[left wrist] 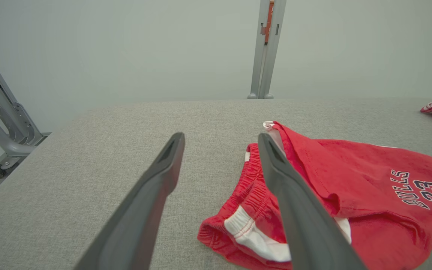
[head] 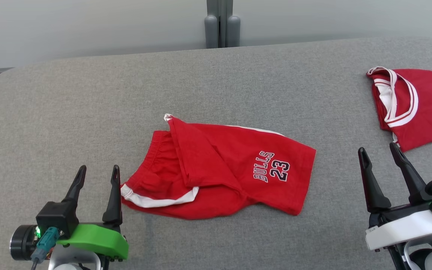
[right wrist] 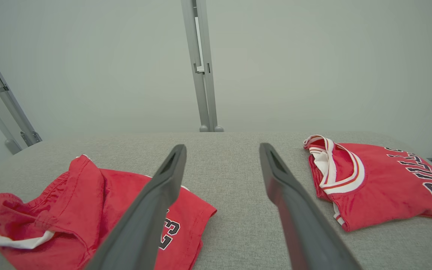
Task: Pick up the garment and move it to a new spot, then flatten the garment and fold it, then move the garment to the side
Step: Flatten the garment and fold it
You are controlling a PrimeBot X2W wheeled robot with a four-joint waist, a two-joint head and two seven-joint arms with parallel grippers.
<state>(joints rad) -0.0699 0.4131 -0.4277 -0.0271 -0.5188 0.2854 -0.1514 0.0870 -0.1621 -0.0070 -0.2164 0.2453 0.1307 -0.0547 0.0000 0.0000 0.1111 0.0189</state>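
Red shorts [head: 219, 168] printed BULLS 23, the garment, lie crumpled and partly folded over in the middle of the grey table [head: 88, 105]. My left gripper [head: 98, 171] stands open just left of the shorts' waistband, empty. In the left wrist view the shorts [left wrist: 369, 187] lie to the right of and behind the right finger of my left gripper [left wrist: 219, 137]. My right gripper [head: 380, 152] is open and empty, to the right of the shorts. The right wrist view shows my right gripper [right wrist: 222, 148] over bare table between the shorts [right wrist: 88, 210] and a jersey.
A red jersey [head: 414, 105] with white trim lies at the table's right edge, beyond my right gripper; it also appears as the jersey [right wrist: 381, 183] in the right wrist view. A grey post [head: 221, 22] stands behind the table's far edge. Metal frame bars [left wrist: 2, 120] stand off the left side.
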